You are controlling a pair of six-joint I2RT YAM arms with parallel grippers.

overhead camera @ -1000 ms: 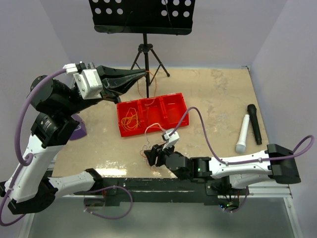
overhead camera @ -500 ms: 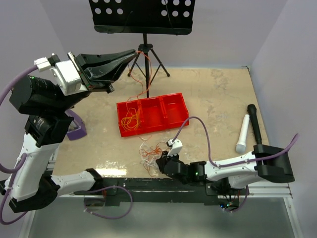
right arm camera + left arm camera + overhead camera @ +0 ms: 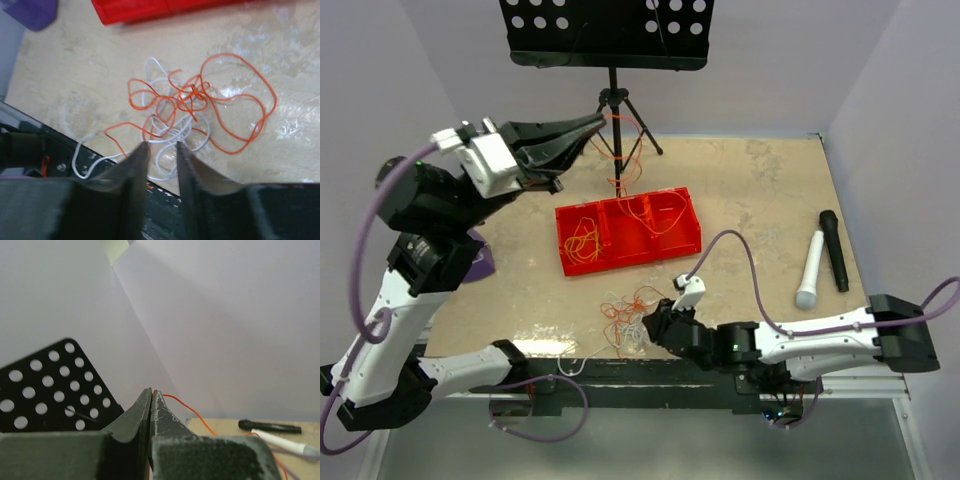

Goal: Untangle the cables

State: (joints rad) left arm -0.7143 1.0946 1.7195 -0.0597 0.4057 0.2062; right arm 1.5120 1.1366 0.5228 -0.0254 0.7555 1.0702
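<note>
Orange and white cables [image 3: 628,318] are seen as a loose, squiggly clump of thin wires with overlapping loops. They lie flat on the table [image 3: 760,190] just in front of the red tray [image 3: 650,252], near the table's front edge. In the right wrist view the clump [image 3: 195,107] is made out as several orange loops crossed by white ones, with one white end trailing toward the edge.

More wires are noted inside the tray: a yellow-orange bundle [image 3: 583,240] in its left compartment and thin orange strands [image 3: 658,212] across the others. One orange strand [image 3: 618,150] is drawn up from the tray to the left gripper [image 3: 601,121], which is raised above the tray's back side. Its jaws are clenched on that strand, which is seen leaving the tips in the left wrist view.

The right gripper [image 3: 652,322] is set low at the clump's near side, in front of the tray. Its fingers [image 3: 132,175] are parted by a narrow gap, with white wire visible between them and nothing clamped.

A black music stand [image 3: 608,30] is placed behind the tray. A white microphone [image 3: 810,270] and a black microphone [image 3: 834,250] are laid to its right. A purple object [image 3: 475,262] is seen to its left.
</note>
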